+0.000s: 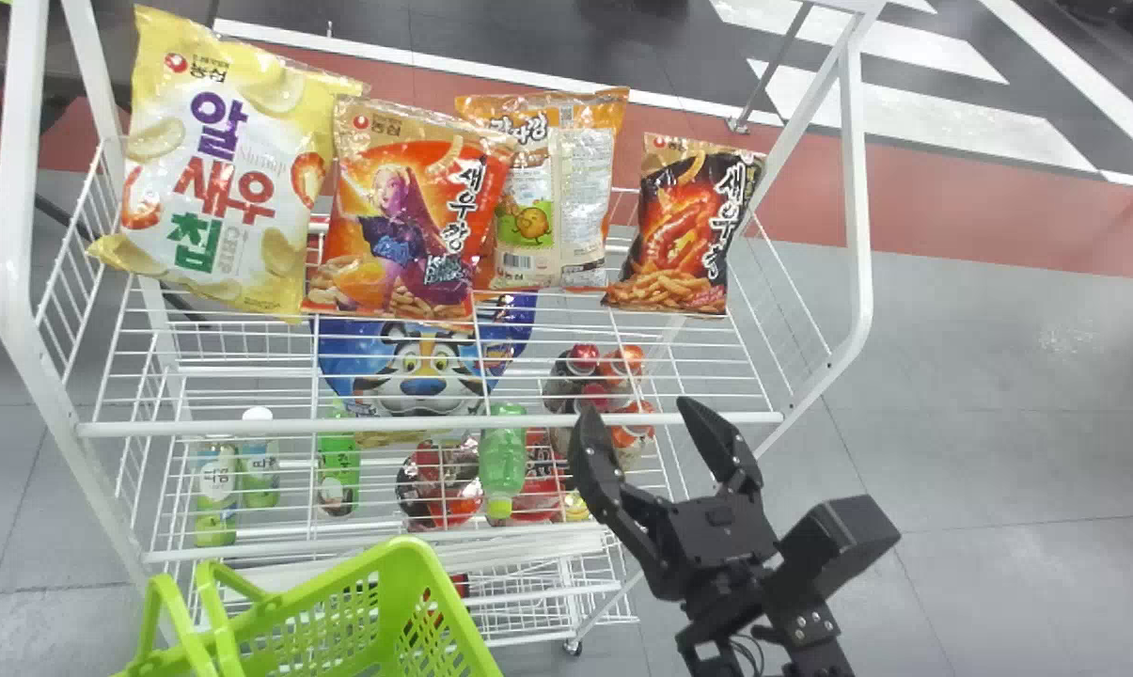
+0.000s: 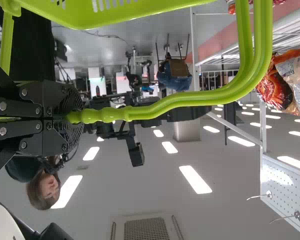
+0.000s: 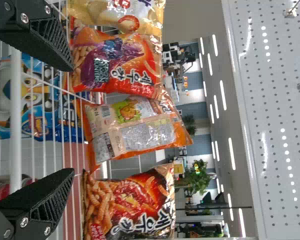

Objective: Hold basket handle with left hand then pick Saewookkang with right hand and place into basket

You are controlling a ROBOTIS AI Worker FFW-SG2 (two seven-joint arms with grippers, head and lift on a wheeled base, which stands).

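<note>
In the head view my right gripper (image 1: 639,409) stands open at the shelf's front rail, below the snack bags. Two bags could be the Saewookkang: an orange-red bag (image 1: 406,221) with a purple figure, and a black-and-red bag (image 1: 686,226) at the right end. From the right wrist view, my open right gripper (image 3: 72,119) faces the orange back-side bag (image 3: 132,130) between them, holding nothing. The green basket (image 1: 340,611) is at the head view's lower left. My left gripper (image 2: 72,117) is shut on the basket handle (image 2: 190,102).
A yellow-and-white chip bag (image 1: 218,169) leans at the left end of the white wire rack (image 1: 434,425). Lower shelves carry a blue tiger bag (image 1: 420,367), green bottles (image 1: 502,456) and several red packs. A perforated white panel (image 3: 275,120) rises beyond the bags.
</note>
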